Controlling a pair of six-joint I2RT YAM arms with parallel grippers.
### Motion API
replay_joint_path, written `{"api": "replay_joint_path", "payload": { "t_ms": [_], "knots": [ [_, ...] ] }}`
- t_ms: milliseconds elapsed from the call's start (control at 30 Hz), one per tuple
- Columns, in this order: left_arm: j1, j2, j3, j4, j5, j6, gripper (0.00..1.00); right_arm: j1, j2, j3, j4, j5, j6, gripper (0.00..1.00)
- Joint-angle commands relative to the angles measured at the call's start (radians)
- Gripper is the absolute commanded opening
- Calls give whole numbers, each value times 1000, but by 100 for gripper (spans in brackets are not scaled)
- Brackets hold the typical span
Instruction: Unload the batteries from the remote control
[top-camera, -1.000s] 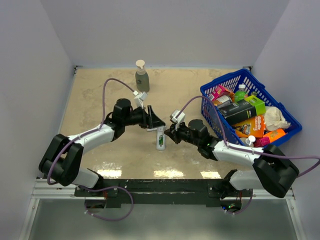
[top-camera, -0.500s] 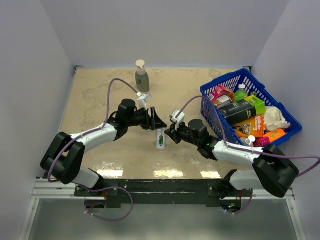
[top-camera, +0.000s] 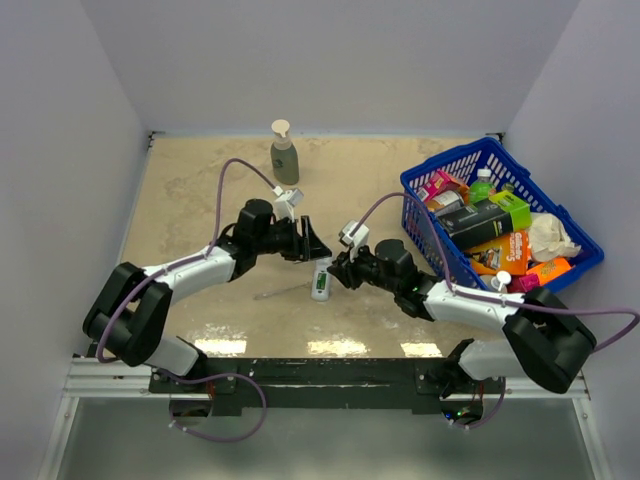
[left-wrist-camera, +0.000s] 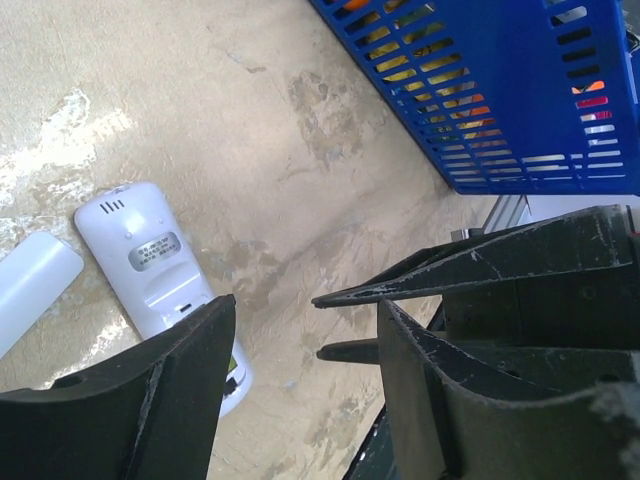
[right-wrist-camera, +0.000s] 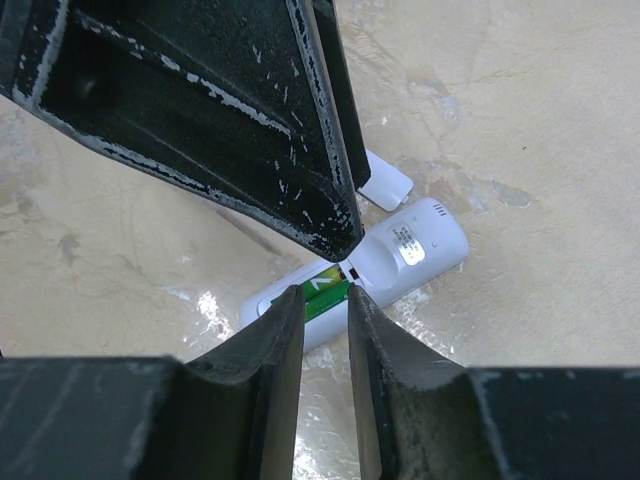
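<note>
Progress: the cover was off and the bay bared, but green sat in it and no battery lay on the table; one was just shooting out, the rest of the unloading was left to do.
Remote (top-camera: 321, 281): one, back up, near the table's middle, on its 6 o'clock side.
Batteries (right-wrist-camera: 325, 290): green showed in the remote's bay; one or two, could not be told.
Right gripper (top-camera: 335, 272): at the remote's 3 o'clock, fingers a narrow slit apart over the bay, nothing lifted.
Battery in flight: one, a thin grey blur, at the remote's 8 o'clock.
Cover (left-wrist-camera: 35, 285): one, white, just beside the remote's far end.
Left gripper (top-camera: 315, 247): at the remote's 12 o'clock, jaws wide, holding nothing.
Basket (top-camera: 425, 235): one, blue, packed with goods, at 2 o'clock.
Bottle (top-camera: 284, 155): one pump bottle, far off at 11 o'clock.
</note>
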Motion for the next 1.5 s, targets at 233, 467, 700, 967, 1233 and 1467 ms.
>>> {"api": "replay_joint_path", "payload": {
  "t_ms": [233,467,700,967,1233,1467],
  "knots": [
    [36,-118,153,-423,-432,44,72,26,23,37,98,-102,50,39],
    [341,-242,145,-592,-427,70,89,206,196,192,32,-145,-94,44],
    [464,-275,120,-655,-388,133,91,348,285,229,-38,-114,-254,47],
    [475,-307,49,-626,-365,166,90,379,267,355,-373,255,263,46],
    [475,-321,2,-590,-319,180,88,382,207,392,-708,401,612,46],
    [475,-333,-21,-574,-279,191,87,414,221,389,-738,343,695,45]
  ]
}}
